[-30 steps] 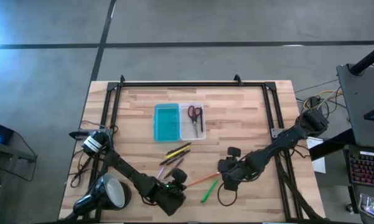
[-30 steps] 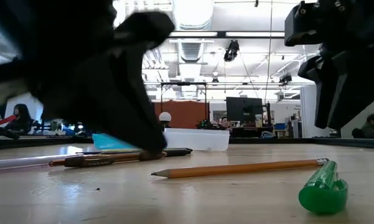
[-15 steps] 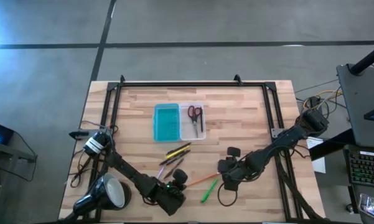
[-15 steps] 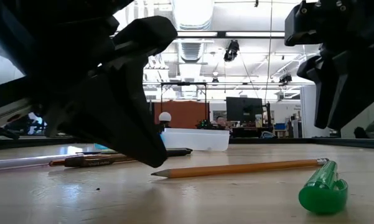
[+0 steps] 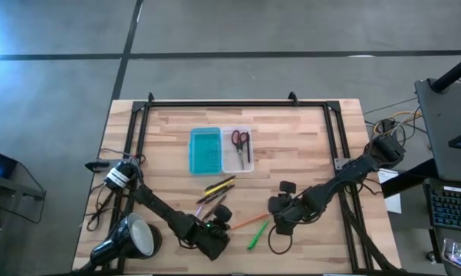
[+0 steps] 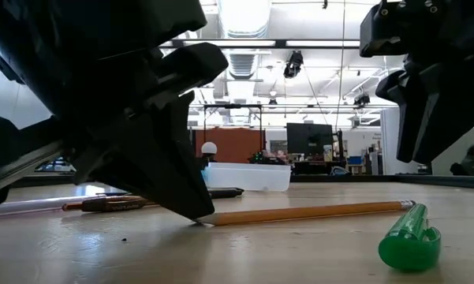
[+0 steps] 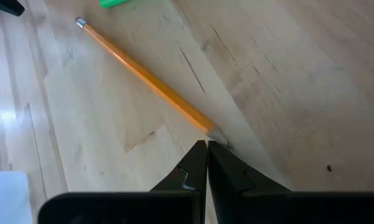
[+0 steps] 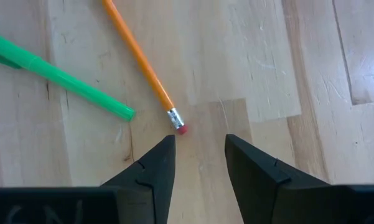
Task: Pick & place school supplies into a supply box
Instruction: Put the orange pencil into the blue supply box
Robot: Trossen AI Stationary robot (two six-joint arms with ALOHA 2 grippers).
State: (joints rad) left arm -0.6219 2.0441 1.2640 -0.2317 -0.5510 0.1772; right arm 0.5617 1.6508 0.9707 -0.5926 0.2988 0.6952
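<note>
The yellow pencil point(image 5: 250, 222) lies on the table near its near edge, with the green marker point(image 5: 257, 235) on its near side, close to its eraser end. My left gripper point(image 7: 207, 145) is shut, its tips down at the table by the pencil's sharpened point point(image 7: 216, 133). My right gripper point(image 8: 199, 149) is open and hovers over the pencil's eraser end point(image 8: 180, 128), touching nothing. Several pens point(image 5: 217, 190) lie between the pencil and the supply box point(image 5: 220, 150). The box lies open; the red-handled scissors point(image 5: 240, 140) rest in its clear half. My left gripper comes slanting down from the table's near left side, fingers shut. Its fingertips point(image 6: 195, 214) stand at the table top right beside the pencil's sharpened point point(image 6: 203, 222). Whether they touch the point, I cannot tell.
A black-and-white desk lamp point(image 5: 130, 238) sits at the table's near left corner beside my left arm. A black frame point(image 5: 238, 103) runs along the far and side edges. Bare wood lies right of the supply box.
My left gripper has moved down and toward the pencil's sharpened point, staying shut; its tips now reach the table beside the point. The pencil, the marker and my right gripper have kept their places.
</note>
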